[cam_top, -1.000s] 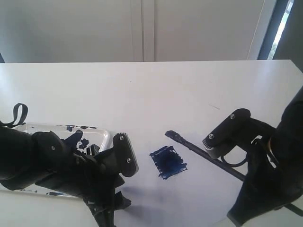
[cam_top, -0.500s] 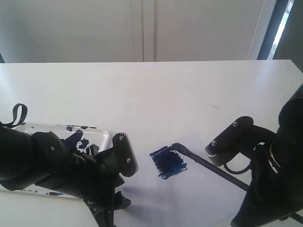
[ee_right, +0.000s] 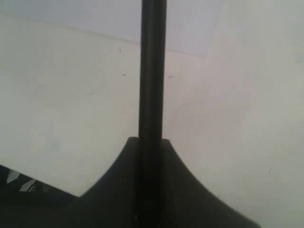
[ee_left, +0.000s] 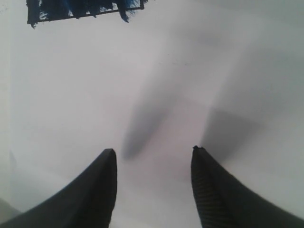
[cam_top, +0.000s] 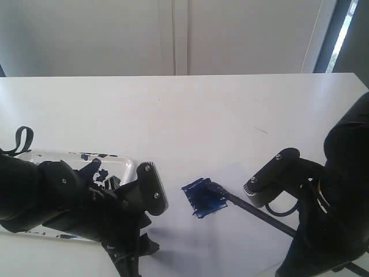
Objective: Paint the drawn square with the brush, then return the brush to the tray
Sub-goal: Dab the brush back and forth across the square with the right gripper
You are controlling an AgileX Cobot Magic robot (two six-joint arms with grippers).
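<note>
The drawn square sits on the white paper sheet, its inside smeared dark blue; the left wrist view catches its edge. My right gripper is shut on the brush, a thin black stick slanting down to the left with its tip resting on the square's upper right part. In the right wrist view the brush runs straight out from between the closed fingers of the right gripper. My left gripper hovers left of the square, open and empty. The tray lies at the left, largely hidden behind the left arm.
The white table stretches back to a pale wall. A black strap loop lies beside the tray's far left corner. The paper's edge shows under the brush shaft.
My right gripper has swung the brush left and down: its tip went from above and right of the square onto the painted square. The left arm has not moved.
</note>
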